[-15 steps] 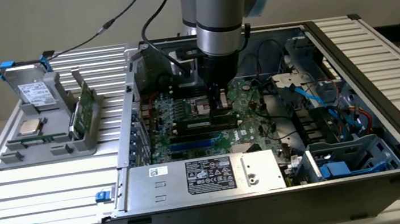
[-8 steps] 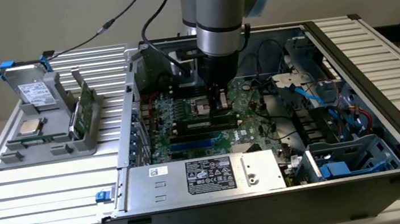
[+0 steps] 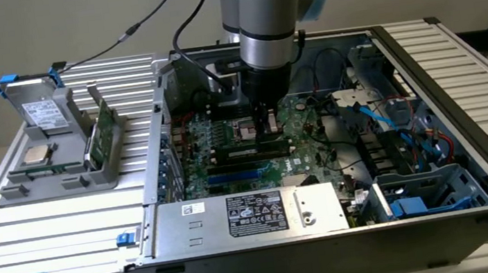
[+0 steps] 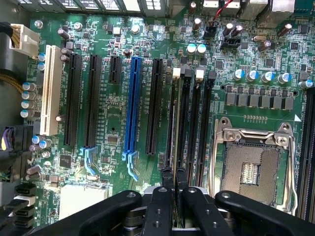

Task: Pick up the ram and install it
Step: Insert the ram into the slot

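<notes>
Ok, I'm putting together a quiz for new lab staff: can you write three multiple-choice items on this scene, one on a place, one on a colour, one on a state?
1. Where is the gripper? A over the grey holder; B over the motherboard; C above the power supply.
2. What colour is the long slot between the black ones? A red; B blue; C yellow.
3. The processor socket is: A empty; B filled; C under a cooler.
Answers: B, the arm reaches down into the case; B, it is plainly blue; A, its bare contacts show.
</notes>
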Motion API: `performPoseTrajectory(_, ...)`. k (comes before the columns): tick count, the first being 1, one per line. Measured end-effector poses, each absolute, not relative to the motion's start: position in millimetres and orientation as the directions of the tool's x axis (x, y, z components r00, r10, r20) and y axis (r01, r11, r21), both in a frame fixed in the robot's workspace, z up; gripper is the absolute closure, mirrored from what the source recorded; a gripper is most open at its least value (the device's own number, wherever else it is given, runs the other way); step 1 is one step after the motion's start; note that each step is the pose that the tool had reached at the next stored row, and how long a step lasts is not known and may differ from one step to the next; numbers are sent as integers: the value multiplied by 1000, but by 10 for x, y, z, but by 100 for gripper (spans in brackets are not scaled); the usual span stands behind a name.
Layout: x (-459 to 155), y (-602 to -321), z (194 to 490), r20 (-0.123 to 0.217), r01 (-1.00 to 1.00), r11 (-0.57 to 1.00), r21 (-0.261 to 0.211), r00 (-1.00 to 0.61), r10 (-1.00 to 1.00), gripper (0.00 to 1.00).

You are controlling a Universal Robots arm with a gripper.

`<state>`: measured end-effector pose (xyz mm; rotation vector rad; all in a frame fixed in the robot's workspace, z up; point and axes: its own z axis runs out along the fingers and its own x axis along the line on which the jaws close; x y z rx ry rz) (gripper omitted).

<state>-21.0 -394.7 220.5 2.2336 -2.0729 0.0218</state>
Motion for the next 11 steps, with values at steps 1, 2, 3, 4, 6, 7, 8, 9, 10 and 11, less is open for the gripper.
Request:
performPoseTrajectory(1, -211, -3947, 2205, 75, -996, -72, 59, 76, -994, 87)
performPoseTrajectory(2, -211, -3947, 2205, 75, -996, -72, 59, 76, -994, 87)
performPoseTrajectory(3, -211, -3947, 2203, 74, -996, -72, 59, 76, -994, 87)
performPoseTrajectory(4, -212, -3947, 2201, 74, -996, -72, 59, 76, -994, 87)
performPoseTrajectory(6, -212, -3947, 2197, 74, -996, -72, 59, 76, -994, 87)
performPoseTrajectory(7, -212, -3947, 2196, 74, -996, -72, 59, 76, -994, 87)
performPoseTrajectory(8, -212, -3947, 2196, 74, -996, -72, 59, 76, -994, 87)
performPoseTrajectory(9, -212, -3947, 2197, 74, -996, -72, 59, 76, -994, 87)
performPoseTrajectory(10, -212, -3947, 2197, 74, -996, -72, 59, 76, -994, 87)
performPoseTrajectory(11, -212, -3947, 2197, 74, -996, -72, 59, 76, -994, 87)
